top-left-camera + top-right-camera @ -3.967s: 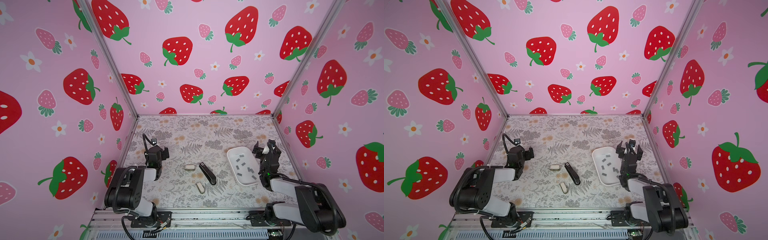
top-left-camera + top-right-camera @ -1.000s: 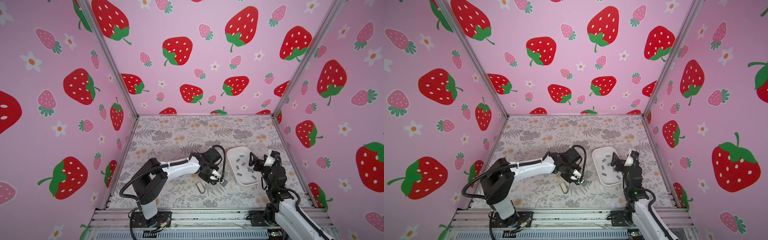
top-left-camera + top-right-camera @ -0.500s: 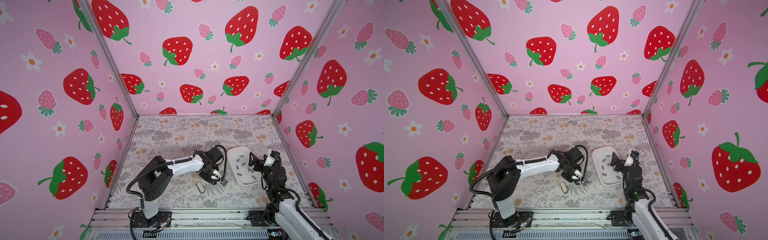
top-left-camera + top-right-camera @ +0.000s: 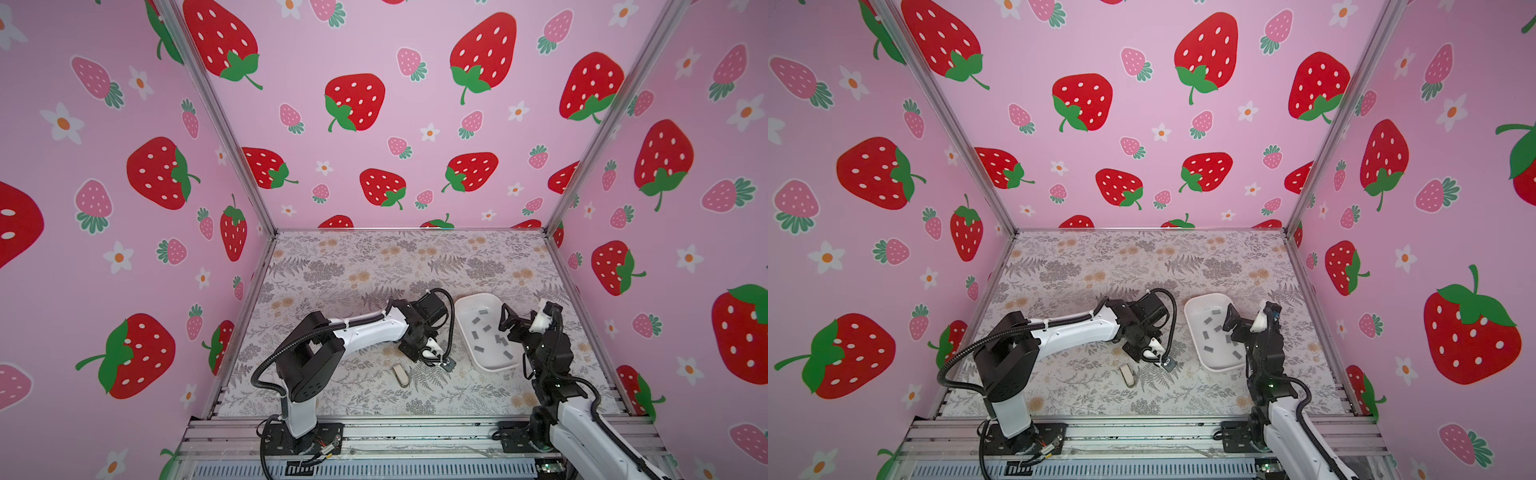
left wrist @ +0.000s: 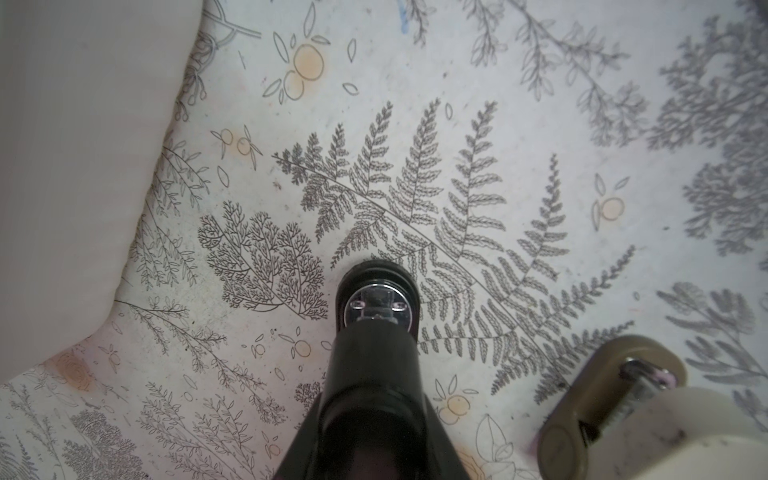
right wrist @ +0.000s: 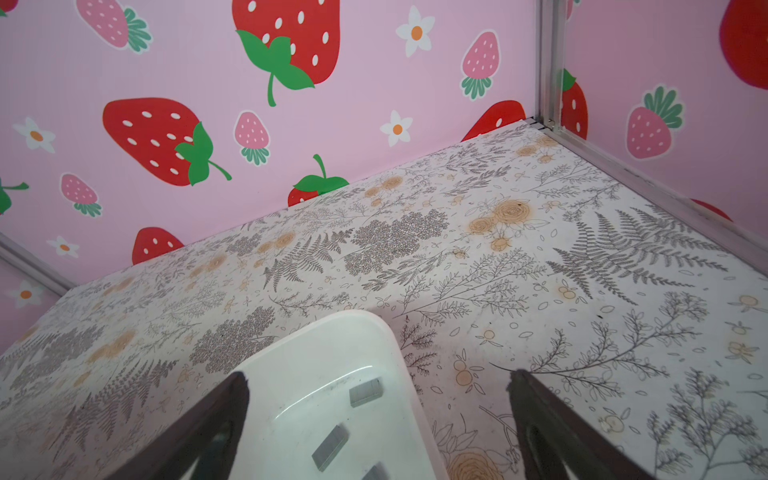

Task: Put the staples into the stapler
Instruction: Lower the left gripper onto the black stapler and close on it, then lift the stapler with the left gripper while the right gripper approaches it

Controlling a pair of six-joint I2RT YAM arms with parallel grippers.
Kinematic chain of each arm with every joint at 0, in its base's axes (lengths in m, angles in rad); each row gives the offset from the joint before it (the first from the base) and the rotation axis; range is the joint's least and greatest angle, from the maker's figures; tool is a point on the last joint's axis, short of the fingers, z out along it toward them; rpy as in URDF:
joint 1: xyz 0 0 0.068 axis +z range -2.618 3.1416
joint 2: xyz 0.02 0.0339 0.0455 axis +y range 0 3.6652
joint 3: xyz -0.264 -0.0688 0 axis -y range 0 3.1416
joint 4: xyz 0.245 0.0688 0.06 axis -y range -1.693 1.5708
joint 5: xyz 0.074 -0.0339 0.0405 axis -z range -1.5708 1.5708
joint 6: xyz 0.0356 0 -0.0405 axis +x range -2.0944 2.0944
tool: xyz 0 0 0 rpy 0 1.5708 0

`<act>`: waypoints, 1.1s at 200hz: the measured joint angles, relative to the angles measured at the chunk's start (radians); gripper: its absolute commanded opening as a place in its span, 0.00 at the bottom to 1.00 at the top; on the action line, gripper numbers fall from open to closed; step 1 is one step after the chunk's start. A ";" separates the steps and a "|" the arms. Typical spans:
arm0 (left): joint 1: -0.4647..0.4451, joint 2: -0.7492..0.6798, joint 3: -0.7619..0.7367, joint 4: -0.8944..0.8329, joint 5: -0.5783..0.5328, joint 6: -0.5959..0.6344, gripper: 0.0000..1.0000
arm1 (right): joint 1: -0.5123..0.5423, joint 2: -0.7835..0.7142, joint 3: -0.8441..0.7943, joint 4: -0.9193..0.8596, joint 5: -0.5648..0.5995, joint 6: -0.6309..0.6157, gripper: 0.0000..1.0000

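Staples (image 6: 365,392) in tray (image 6: 332,332), right jaws spread

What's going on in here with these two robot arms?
The arms are setting up to load a stapler. The left gripper is down on a black stapler, though it is unclear whether it has a firm grip. The right gripper hovers wide open over a white tray of loose staples; it holds none of them. A beige stapler lies nearby, untouched.
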 measured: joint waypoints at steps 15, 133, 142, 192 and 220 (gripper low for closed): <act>0.005 -0.031 -0.021 0.033 -0.002 -0.017 0.00 | 0.000 -0.012 0.001 -0.020 0.021 0.012 0.99; 0.004 -0.673 -0.366 0.571 -0.270 -0.451 0.00 | 0.180 -0.221 0.237 -0.252 -0.366 0.161 0.83; 0.004 -0.693 -0.366 0.573 -0.262 -0.481 0.00 | 0.214 -0.211 0.238 -0.254 -0.373 0.169 0.80; 0.004 -0.715 -0.389 0.590 -0.178 -0.616 0.00 | 0.381 -0.182 0.238 -0.235 -0.382 0.209 0.76; 0.004 -0.716 -0.428 0.601 -0.154 -0.661 0.00 | 0.408 -0.179 0.238 -0.204 -0.393 0.217 0.71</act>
